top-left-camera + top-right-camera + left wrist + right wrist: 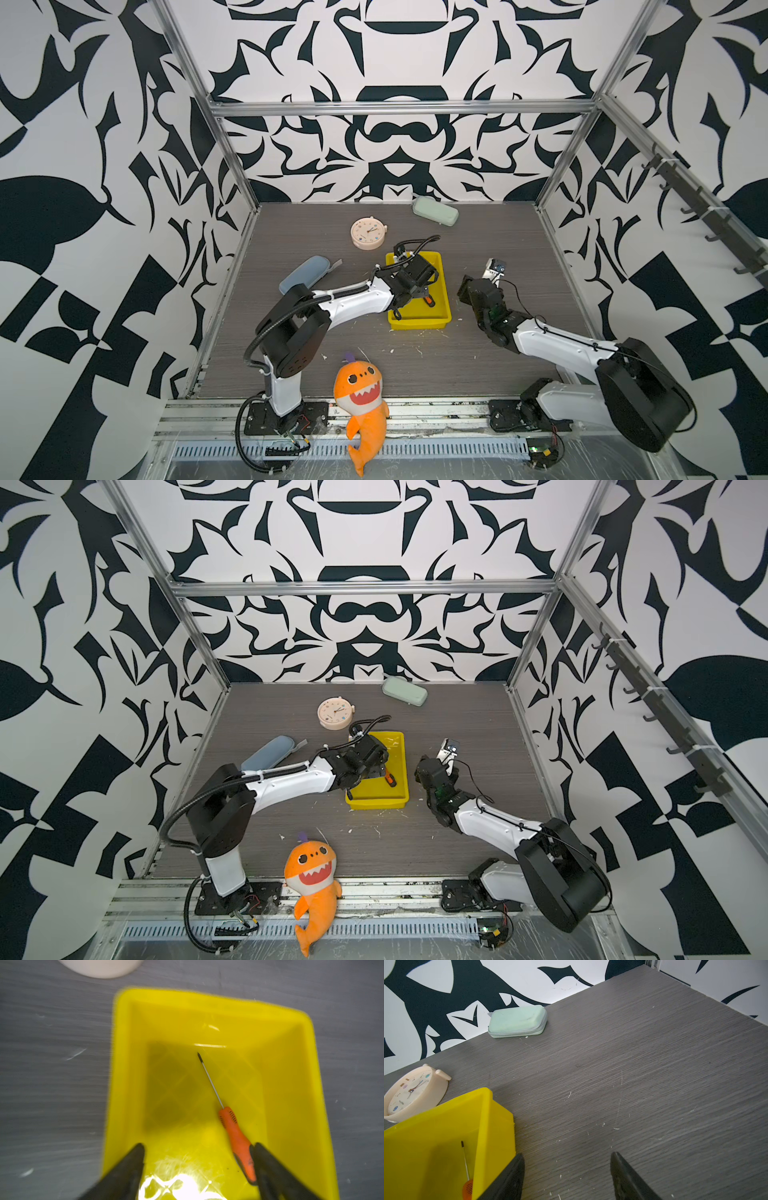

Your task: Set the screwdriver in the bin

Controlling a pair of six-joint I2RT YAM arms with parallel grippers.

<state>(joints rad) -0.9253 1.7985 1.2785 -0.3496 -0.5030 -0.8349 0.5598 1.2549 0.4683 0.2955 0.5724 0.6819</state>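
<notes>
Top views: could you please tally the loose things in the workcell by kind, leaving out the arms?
Cases: 2 (pale green case, blue-grey case)
Clock: 1
Bin: 1
Screwdriver: 1
Plush toy: 1
Total: 6

Can't quite see the butt end of the screwdriver (pixel 234 1132), tucked behind the left gripper (pixel 199 1145). Smeary along the bin (pixel 124 1084) rim, and chopped off by the frame.

Black-and-white swirling walls (pixel 395 62) on three sides, aluminium frame rails (pixel 403 109) along the edges, a grey wood-grain desk (pixel 498 232) flecked with pale scuffs, evenly lit.
</notes>
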